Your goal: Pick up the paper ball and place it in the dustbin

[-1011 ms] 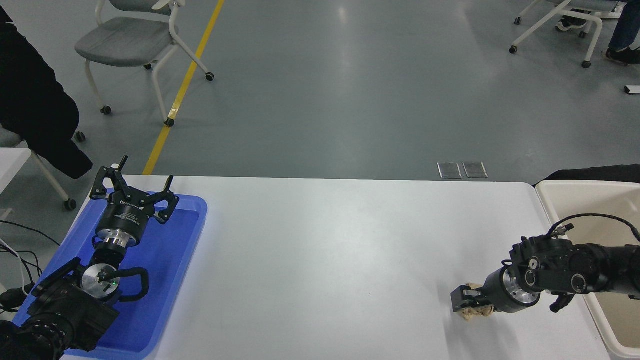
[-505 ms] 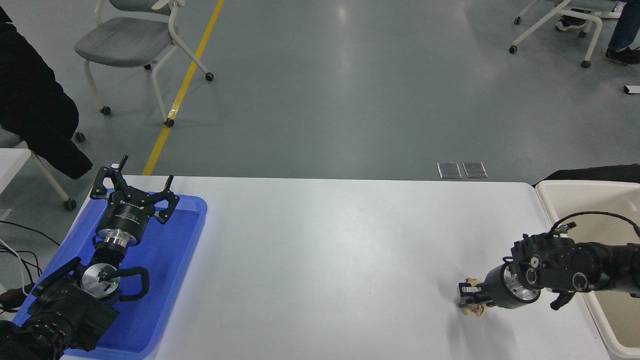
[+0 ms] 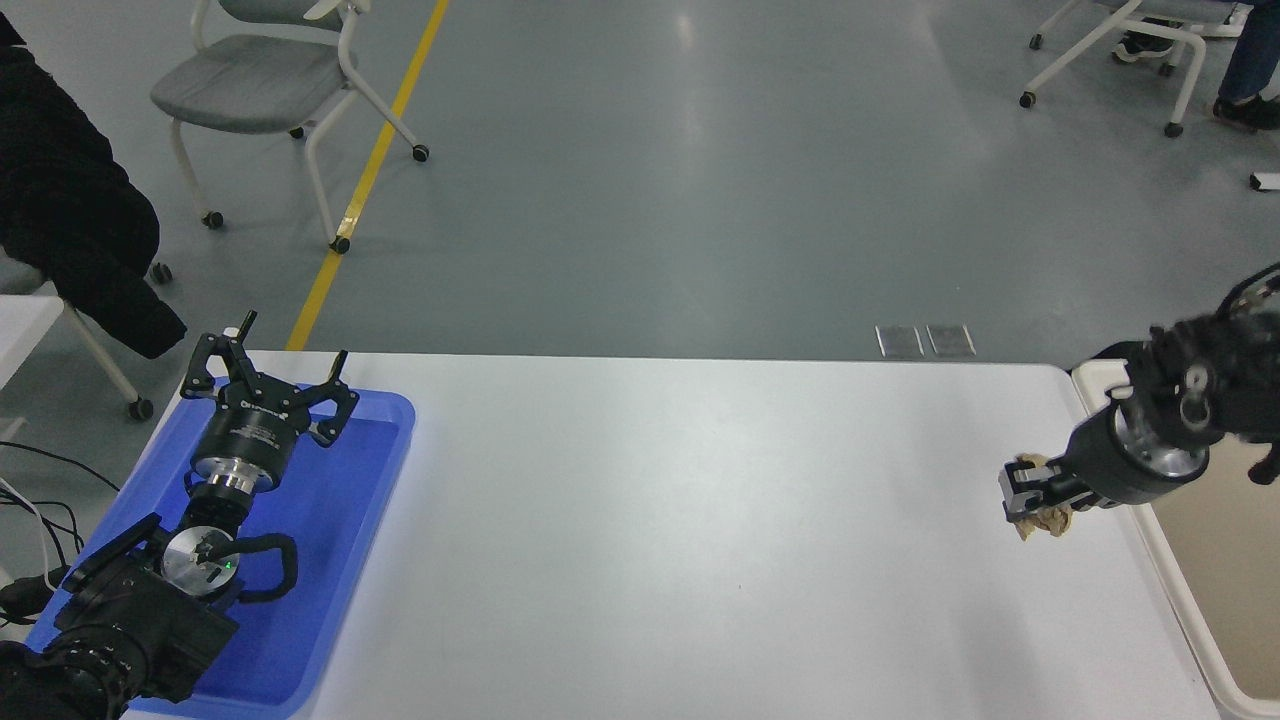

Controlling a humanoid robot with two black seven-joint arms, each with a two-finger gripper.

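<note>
My right gripper (image 3: pixel 1030 495) is shut on the tan-brown paper ball (image 3: pixel 1045 520) and holds it in the air above the right side of the white table (image 3: pixel 700 520). Only the ball's lower and upper edges show past the fingers. The cream-beige dustbin (image 3: pixel 1170 590) stands just right of the table's right edge, close to the gripper; my right arm covers part of its rim. My left gripper (image 3: pixel 262 380) is open and parked over the blue tray (image 3: pixel 340 520) at the lower left.
A dark coat (image 3: pixel 70 210) hangs over a chair at the far left beside a small white table. Wheeled chairs (image 3: pixel 270 90) stand on the grey floor behind the table, with a yellow floor line (image 3: pixel 370 170) next to them.
My right gripper lifted the paper ball off the table and moved it up and to the right toward the dustbin. The left arm has not moved.
</note>
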